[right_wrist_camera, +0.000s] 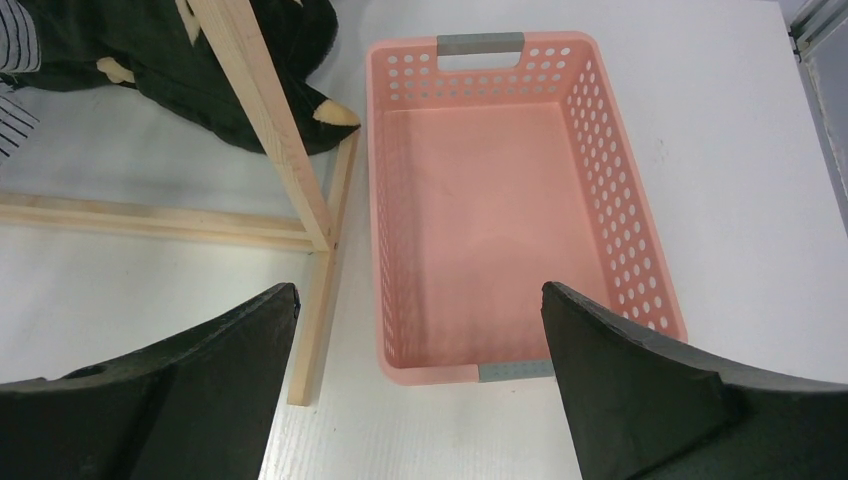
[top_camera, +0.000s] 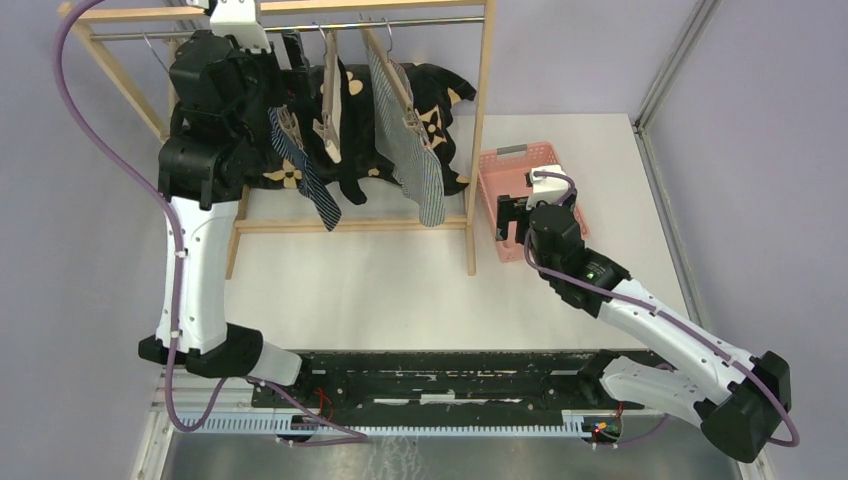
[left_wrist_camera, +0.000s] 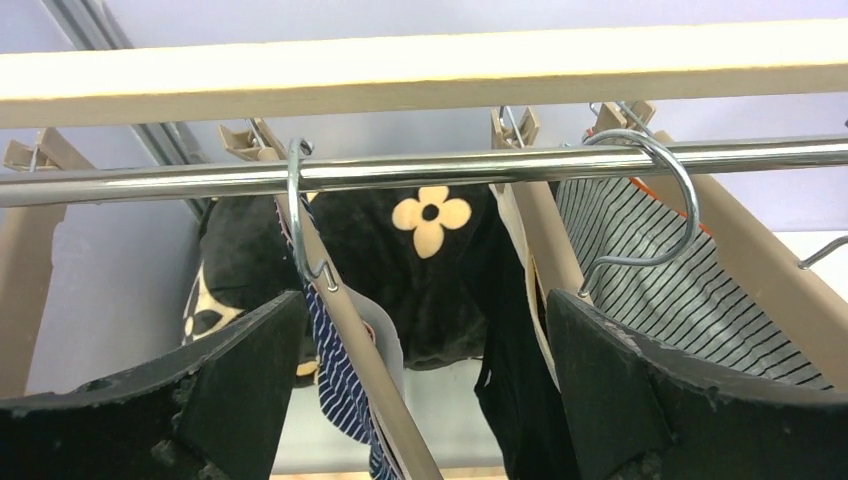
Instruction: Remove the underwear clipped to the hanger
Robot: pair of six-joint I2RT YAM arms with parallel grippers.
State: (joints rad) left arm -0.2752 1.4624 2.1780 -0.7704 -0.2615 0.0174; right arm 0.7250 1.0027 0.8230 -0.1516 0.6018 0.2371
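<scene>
No piece is off yet: the navy striped underwear, the black underwear and the grey-white striped underwear hang clipped at 11 o'clock. The left gripper stands wide below the rail. The right gripper, also wide, hovers over the pink basket at 3 o'clock.
</scene>
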